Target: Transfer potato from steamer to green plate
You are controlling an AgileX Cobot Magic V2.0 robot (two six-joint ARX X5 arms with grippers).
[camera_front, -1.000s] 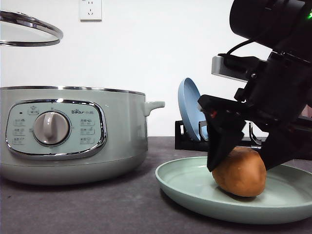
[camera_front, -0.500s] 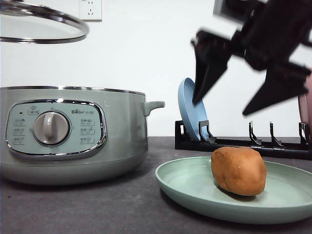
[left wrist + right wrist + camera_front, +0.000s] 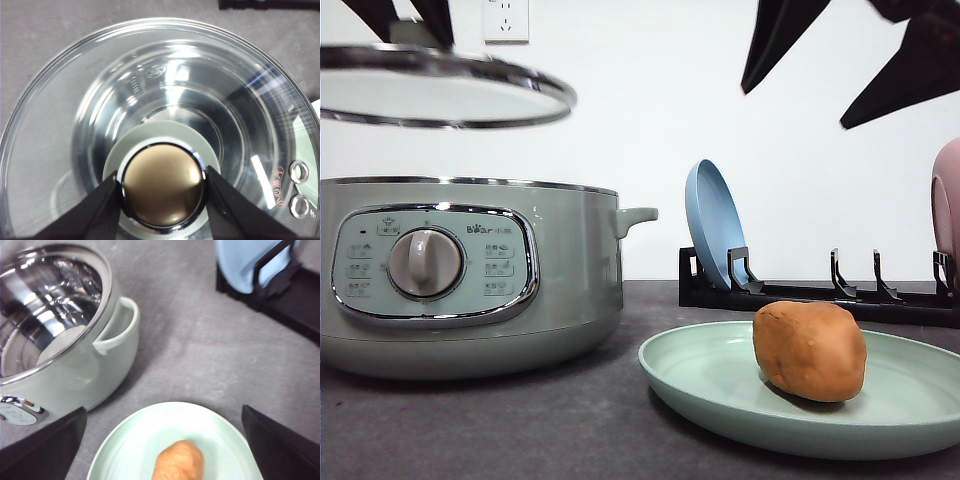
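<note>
A dark grey table [image 3: 520,430] carries the steamer [image 3: 470,275] at its left, the green plate [image 3: 720,385] near the front right, and a black dish rack [image 3: 820,295] just behind that plate.

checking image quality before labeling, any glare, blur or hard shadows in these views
Front view: sharp, evenly lit; soft shadow under the potato on the green plate; right gripper a dark silhouette. Left wrist view: bright streaks of glare on the glass lid. Right wrist view: reflections inside the steamer; potato slightly soft.
</note>
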